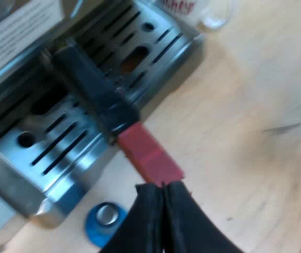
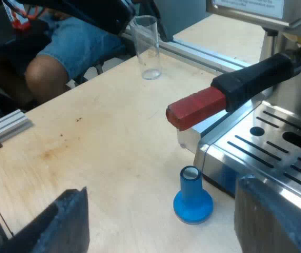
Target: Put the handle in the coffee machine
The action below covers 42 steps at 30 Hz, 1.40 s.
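The left fingers [image 1: 149, 221] are pressed together with no gap between them, their tips still in the air, well short of the red end [image 1: 150, 155] of the handle [image 1: 92, 87]. Beyond those fingers the blue tamper [image 1: 106, 224] stands on the counter [image 1: 245, 105], near the corner of the slotted drip tray [image 1: 61, 145]. Beyond the red end the dark handle runs back above the tray toward the espresso machine [image 1: 13, 37], and where it joins the machine is lost in shadow. The right fingers [image 2: 61, 224] are spread wide apart with nothing between them, hanging over the counter [image 2: 103, 142], with the tamper [image 2: 192, 203] upright just past them and close to the tray's [image 2: 277, 153] front corner. Farther on, the handle [image 2: 256, 76] sticks out from the machine's front [image 2: 292, 79], raised above the tray, its red end [image 2: 195, 108] overhanging the counter. Well beyond it a clear measuring glass [image 2: 146, 47] stands upright near the counter's far edge, beside a metal rail [image 2: 208, 59]. Past that edge is a person's leg [image 2: 61, 60] in denim shorts.
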### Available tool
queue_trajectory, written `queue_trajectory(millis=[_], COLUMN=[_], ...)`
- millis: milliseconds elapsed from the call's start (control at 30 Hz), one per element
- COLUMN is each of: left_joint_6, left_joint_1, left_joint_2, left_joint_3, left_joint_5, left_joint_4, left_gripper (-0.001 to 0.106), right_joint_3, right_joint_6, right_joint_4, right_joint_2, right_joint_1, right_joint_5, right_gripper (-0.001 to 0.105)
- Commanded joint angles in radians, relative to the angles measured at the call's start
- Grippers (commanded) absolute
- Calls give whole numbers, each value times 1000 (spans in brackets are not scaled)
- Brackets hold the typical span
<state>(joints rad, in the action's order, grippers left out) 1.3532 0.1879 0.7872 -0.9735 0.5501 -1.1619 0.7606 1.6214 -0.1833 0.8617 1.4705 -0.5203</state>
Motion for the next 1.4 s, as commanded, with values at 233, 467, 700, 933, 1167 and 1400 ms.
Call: queue_trajectory(millis=[233,467,700,933,1167,1400], left_joint_6=[131,131,131,131,63,59], left_joint_1=[115,123,123,123,179,368], left_joint_2=[7,120,241,323,347,347], left_joint_3=[-1,-1,-1,-1,-1,-1], left_joint_5=[-334,-338,-338,-338,-319,-363], left_joint_4=[79,70,80,89,90,119], left_gripper=[0,0,0,0,0,0], right_joint_3=[9,9,9,9,9,9], right_joint_6=[110,102,102,99,38,38], right_joint_4=[-2,39,51,52,52,44], right_joint_2=[-5,-5,11,72,90,90], right_joint_1=[0,0,0,0,0,0], right_joint_5=[8,-11,-61,-61,-132,-179], right_gripper=[61,61,61,61,61,61])
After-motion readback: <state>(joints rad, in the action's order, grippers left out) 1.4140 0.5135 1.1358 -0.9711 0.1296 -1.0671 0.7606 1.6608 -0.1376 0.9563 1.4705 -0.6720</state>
